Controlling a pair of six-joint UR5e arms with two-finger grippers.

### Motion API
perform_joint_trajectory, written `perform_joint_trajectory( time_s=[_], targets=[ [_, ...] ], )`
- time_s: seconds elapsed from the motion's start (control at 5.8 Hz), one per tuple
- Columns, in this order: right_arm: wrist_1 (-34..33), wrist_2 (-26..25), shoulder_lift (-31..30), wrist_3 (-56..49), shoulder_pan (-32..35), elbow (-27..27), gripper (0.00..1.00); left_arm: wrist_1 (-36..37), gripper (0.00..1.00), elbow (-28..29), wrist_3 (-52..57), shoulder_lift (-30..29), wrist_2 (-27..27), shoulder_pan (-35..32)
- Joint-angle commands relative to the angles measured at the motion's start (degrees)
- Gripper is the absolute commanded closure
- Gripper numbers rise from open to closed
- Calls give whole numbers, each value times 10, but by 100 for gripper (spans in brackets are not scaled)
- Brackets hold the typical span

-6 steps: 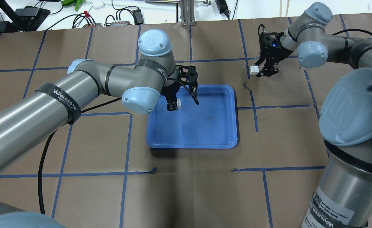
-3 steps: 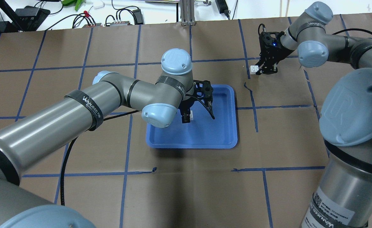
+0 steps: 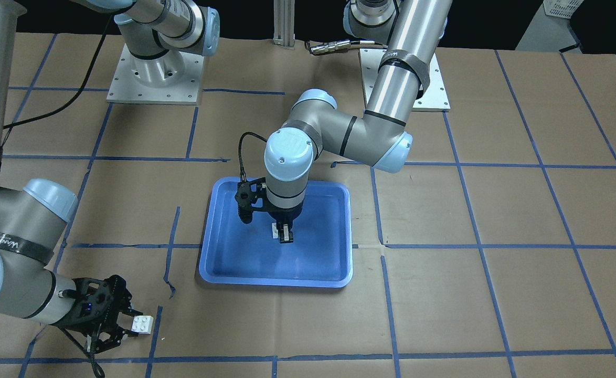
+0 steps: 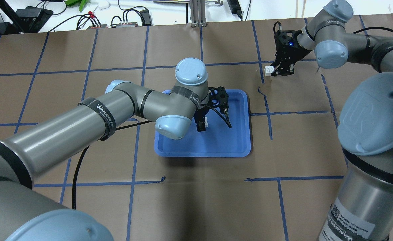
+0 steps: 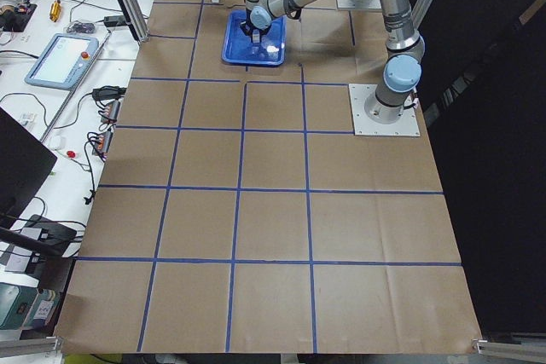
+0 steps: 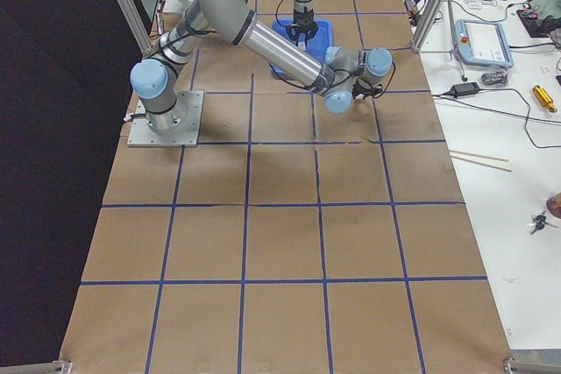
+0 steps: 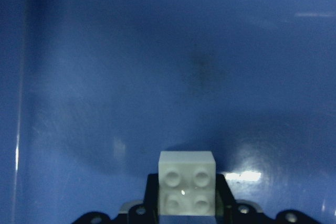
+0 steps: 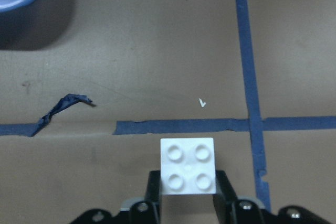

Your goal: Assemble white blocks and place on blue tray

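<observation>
Left arm: swung further in across the blue tray than half a second back, while the right arm has barely stirred.
Left tool: clamped on a white block with its studs turned up toward the wrist. It hangs just above the tray floor, near the middle.
Right tool: pinched on the other white block, low over the table. It is well apart from the tray, out beyond the tray's far corner on the robot's right.
Doing it well: I'd say the two blocks must meet square, studs of one against the underside of the other. Then press straight along the studs; any twist and they could jam or slip from the grip.
Block to tool: each block sits right at the fingertips, poking out past them.
</observation>
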Motion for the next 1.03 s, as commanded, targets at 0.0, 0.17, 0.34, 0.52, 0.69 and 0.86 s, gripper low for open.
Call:
perform_joint_trajectory(
  time_s=[0.0,0.17,0.34,0.52,0.69,0.86],
  targets=[
    [13,-6,-30,7,2,-14,77,-2,85,-2,0,7,1,0],
    [70,-4,-74,7,2,-14,77,-10,83,-11,1,15,1,1],
    [100,-5,-109,7,3,-3,77,-4,83,-46,4,29,-1,4],
    [103,-7,-134,8,8,27,77,-4,83,-51,5,32,1,6],
    [102,-7,-168,31,16,66,77,-4,83,-45,5,28,1,6],
    [101,-7,-189,43,34,88,77,-3,82,-43,4,24,0,6]
  ],
)
